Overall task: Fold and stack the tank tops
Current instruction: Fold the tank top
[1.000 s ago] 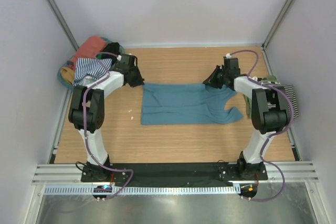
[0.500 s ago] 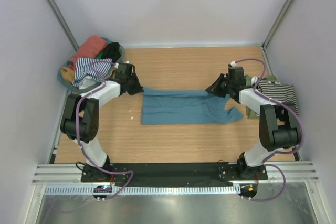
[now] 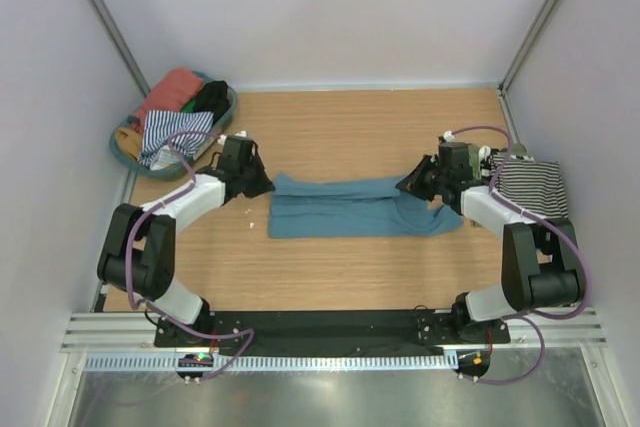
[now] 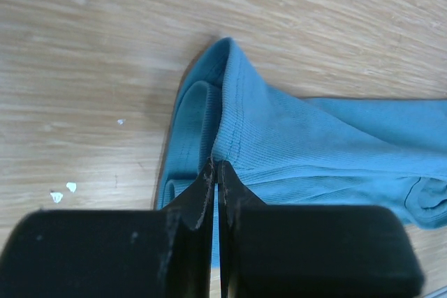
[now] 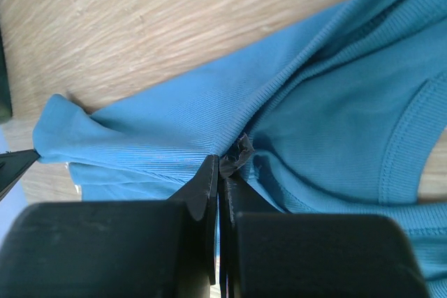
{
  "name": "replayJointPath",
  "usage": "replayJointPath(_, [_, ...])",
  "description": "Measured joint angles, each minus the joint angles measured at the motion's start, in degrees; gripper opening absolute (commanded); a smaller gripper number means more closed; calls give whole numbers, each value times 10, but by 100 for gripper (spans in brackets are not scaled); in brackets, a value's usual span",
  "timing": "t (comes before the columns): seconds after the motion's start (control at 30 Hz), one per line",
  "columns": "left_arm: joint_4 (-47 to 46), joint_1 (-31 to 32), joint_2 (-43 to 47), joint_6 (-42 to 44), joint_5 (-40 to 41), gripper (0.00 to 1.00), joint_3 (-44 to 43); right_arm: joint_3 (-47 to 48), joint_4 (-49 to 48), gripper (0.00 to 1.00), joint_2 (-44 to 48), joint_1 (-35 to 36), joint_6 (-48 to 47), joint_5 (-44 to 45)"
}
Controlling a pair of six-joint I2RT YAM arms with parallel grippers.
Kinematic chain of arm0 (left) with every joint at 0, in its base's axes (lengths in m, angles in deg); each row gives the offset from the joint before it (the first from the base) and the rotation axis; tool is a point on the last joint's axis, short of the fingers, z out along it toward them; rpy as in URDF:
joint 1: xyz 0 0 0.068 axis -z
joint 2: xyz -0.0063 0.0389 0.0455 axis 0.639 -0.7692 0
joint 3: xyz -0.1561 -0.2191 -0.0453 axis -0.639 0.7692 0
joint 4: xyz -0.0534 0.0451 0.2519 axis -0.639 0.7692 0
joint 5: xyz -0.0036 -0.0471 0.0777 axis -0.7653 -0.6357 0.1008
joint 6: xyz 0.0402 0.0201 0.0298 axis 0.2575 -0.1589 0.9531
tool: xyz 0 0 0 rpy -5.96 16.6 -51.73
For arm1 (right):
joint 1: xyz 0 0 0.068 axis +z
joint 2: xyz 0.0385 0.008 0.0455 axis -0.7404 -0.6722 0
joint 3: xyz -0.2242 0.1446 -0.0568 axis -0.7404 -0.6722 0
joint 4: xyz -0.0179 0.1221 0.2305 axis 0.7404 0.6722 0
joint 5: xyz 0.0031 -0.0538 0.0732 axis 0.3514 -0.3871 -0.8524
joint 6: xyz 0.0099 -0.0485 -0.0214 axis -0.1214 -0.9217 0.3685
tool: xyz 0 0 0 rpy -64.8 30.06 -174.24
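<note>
Teal blue tank top [image 3: 350,209] lies spread left to right across the middle of the worktop [image 3: 330,277], its straps and neckline at the right end. The left tool [image 4: 216,172] is pressed together on a pinch of cloth at the top's left end. The right tool [image 5: 218,165] is likewise closed on a fold of ribbed cloth beside the neckline. Between the two grips the far edge stands up as a low ridge, while the near edge rests flat.

This looks like the lengthwise fold, with the far long edge held at both ends. The next move seems to call for letting go of both ends. That would let the held edge settle without twisting.

Farther off at the right edge sits a striped tank top [image 3: 530,187], folded. At the far left, a round basket [image 3: 125,152] holds more tank tops [image 3: 170,107] in a heap.

No brand, label or writing can be read anywhere.
</note>
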Motion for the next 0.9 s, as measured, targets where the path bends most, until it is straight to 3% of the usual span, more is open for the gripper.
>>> replayJointPath(0.37, [-1,2,19,-40,31,0,63,-40,2,5,3,2,1,28])
replayJointPath(0.6, [-16,12,22,-56,36,1,106,-76,-2,19,3,3,8,53])
replayJointPath(0.7, [-24,19,22,-57,41,10,112,-85,-2,31,4,3,13,66])
replayJointPath(0.9, [-32,26,37,-57,54,39,122,-90,4,38,49,3,13,90])
